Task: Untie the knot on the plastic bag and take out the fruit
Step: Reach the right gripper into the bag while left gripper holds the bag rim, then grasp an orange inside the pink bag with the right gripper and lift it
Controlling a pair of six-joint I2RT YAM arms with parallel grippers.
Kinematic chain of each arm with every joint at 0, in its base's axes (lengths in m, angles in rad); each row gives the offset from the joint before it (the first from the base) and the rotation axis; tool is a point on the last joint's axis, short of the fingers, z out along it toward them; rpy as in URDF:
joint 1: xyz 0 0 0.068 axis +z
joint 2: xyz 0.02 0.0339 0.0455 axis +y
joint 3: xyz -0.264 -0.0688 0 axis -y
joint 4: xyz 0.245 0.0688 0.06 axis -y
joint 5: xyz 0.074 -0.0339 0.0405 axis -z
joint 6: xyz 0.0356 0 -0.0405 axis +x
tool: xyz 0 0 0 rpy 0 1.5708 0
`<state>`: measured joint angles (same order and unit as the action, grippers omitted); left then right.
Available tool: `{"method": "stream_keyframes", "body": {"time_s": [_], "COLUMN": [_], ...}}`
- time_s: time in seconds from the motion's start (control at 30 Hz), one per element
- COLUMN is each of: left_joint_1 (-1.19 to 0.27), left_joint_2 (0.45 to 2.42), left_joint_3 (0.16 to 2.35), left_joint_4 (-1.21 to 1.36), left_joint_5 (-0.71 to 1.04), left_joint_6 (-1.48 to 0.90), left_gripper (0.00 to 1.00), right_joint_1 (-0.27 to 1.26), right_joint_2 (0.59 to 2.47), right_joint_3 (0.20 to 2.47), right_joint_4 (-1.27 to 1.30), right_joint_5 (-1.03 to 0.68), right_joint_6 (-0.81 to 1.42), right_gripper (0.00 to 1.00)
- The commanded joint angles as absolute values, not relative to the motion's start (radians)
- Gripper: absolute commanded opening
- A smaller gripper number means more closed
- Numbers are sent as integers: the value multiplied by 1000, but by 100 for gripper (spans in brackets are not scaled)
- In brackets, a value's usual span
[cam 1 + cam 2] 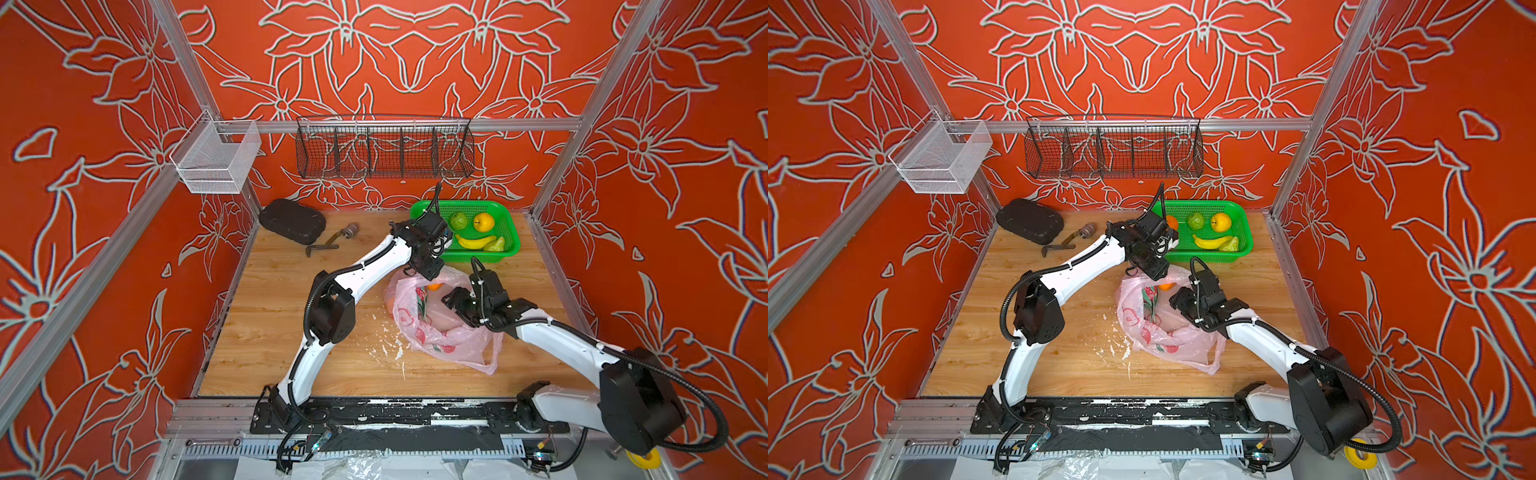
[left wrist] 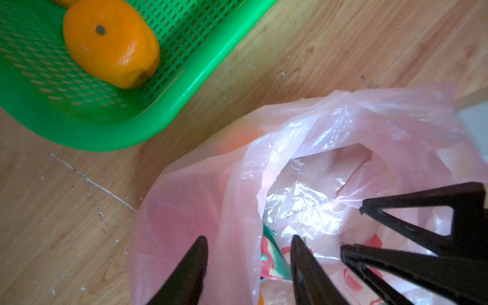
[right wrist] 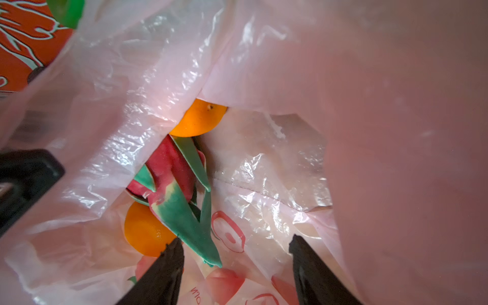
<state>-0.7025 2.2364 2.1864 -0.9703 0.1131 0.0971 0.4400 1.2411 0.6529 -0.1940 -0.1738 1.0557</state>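
Pink film is sagging open on the table [image 1: 270,353], right of its middle: the plastic bag [image 1: 449,340], no knot showing, is sitting just in front of the green basket [image 1: 478,257] at the far right corner. Inside, the dragon fruit [image 3: 171,182] is lying between two oranges [image 3: 200,118], its long axis pointing away from your right pincer [image 3: 235,239], which is hovering spread at its leaf tip. Your left pincer [image 2: 248,237], farther off, is straddling the bag's far rim, spread, one finger [image 2: 303,264] inside.

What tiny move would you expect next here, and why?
Probably the left tool pinches the plastic bag's rim: its fingers straddle that film, apart. That would hold the mouth open while the open right tool, inside, faces the dragon fruit.
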Motion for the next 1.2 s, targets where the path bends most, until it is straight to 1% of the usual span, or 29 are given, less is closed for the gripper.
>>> {"method": "stream_keyframes", "body": {"time_s": [0.0,0.1,0.13,0.17,0.53,0.63,0.7,0.77,0.9,1.03,1.17], "left_joint_1": [-707,-706,-706,-706,-707,-710,-712,-712,-718,-723,-723], "left_joint_2": [2224,2200,2189,2178,2102,2100,2100,2099,2098,2097,2095], "left_joint_3": [2196,2200,2202,2205,2250,2262,2264,2264,2265,2265,2264], "left_joint_4": [-1016,-1011,-1005,-1001,-977,-972,-971,-971,-961,-959,-961], "left_joint_5": [104,114,115,114,77,96,98,106,110,110,120], "left_joint_6": [127,116,109,100,-3,-3,-7,-12,-21,-20,-17], "left_gripper": [28,7,2,0,0,0,0,0,0,0,0], "right_joint_1": [442,442,442,442,443,442,442,442,442,441,442], "right_joint_2": [1239,1265,1274,1286,1407,1429,1446,1466,1519,1591,1635], "right_joint_3": [644,644,644,646,641,654,666,669,675,693,721], "right_joint_4": [-154,-63,-40,-10,264,268,267,265,276,353,370], "right_joint_5": [-167,-207,-213,-217,-184,-159,-152,-137,-107,-104,-66], "right_joint_6": [1038,1025,1025,1026,1061,1068,1078,1113,1215,1280,1336], "right_gripper": [66,66,66,66,68,75,81,85,87,89,90]}}
